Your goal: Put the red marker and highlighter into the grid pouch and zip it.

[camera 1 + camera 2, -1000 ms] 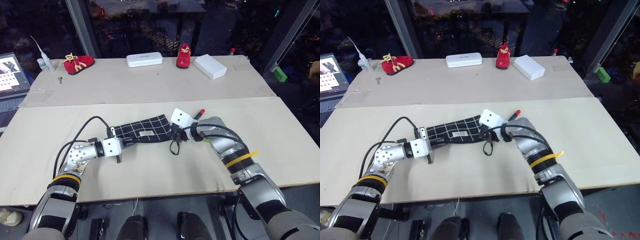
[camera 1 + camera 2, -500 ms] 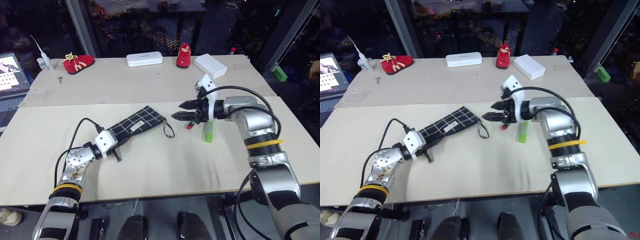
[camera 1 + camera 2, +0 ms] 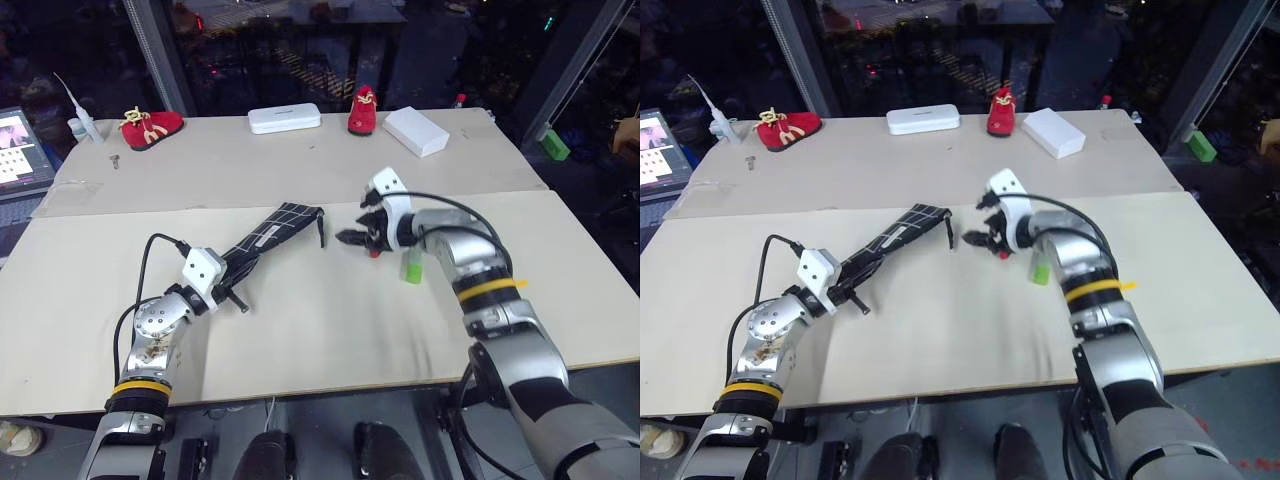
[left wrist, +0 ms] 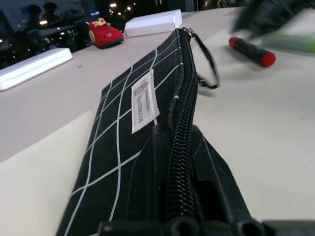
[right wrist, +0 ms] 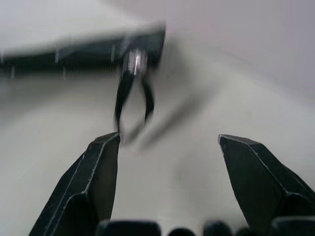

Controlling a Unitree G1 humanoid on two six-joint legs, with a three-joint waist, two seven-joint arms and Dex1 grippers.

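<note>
2 grippers are seen over the pale surface (image 3: 300,340). The grid pouch (image 3: 268,236) is clamped at its near end in the shut jaws of the left gripper (image 3: 226,281) and is held tilted, its far end with the zipper pull loop (image 3: 322,228) raised off the surface. In the left wrist view the white label (image 4: 142,100) and the closed zipper teeth are seen along the pouch. The right gripper (image 3: 349,233) is held just beyond the loop with its jaws wide apart and nothing between them. The red marker (image 4: 252,50) lies on the surface just beside the right gripper, and the highlighter (image 3: 411,266) lies next to it, both outside the pouch. 2 red baby shoes (image 3: 152,124) and 2 white cases (image 3: 284,118) are set at the far edge.
</note>
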